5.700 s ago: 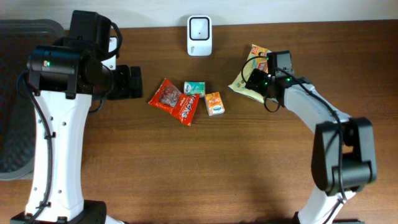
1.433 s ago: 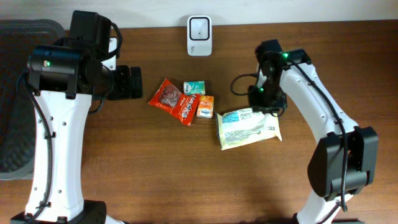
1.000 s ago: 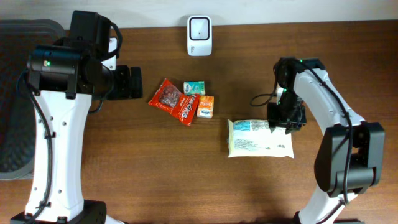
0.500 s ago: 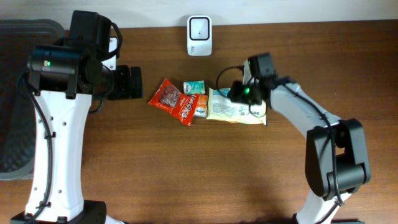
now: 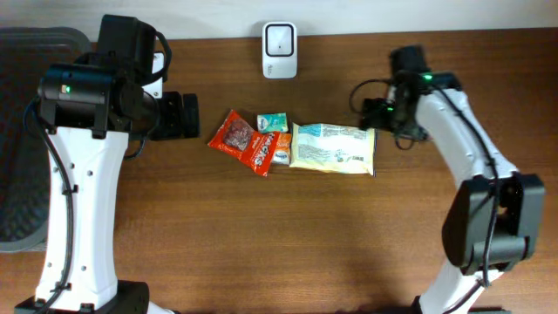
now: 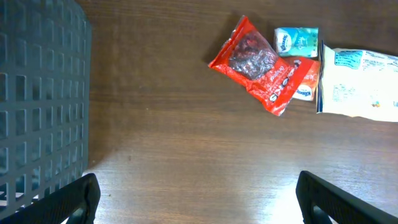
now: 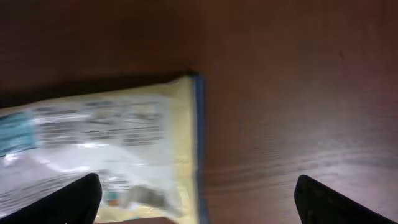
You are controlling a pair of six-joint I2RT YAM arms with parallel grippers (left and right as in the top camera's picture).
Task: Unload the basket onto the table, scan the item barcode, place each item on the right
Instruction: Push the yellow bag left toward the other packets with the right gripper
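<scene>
Wood-grain table (image 5: 261, 235) | flat crinkly yellow packet (image 5: 333, 146) | left gripper (image 5: 187, 116) spread | right gripper (image 5: 375, 113) spread

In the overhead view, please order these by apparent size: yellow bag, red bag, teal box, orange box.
1. Yellow bag
2. Red bag
3. Teal box and orange box: unsure, because the orange box is partly hidden.

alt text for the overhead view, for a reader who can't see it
A pale yellow packet lies flat on a wooden table, beside a red candy bag, a teal box and an orange box. The open right gripper hovers by its right end; a white scanner stands at the far edge.
</scene>
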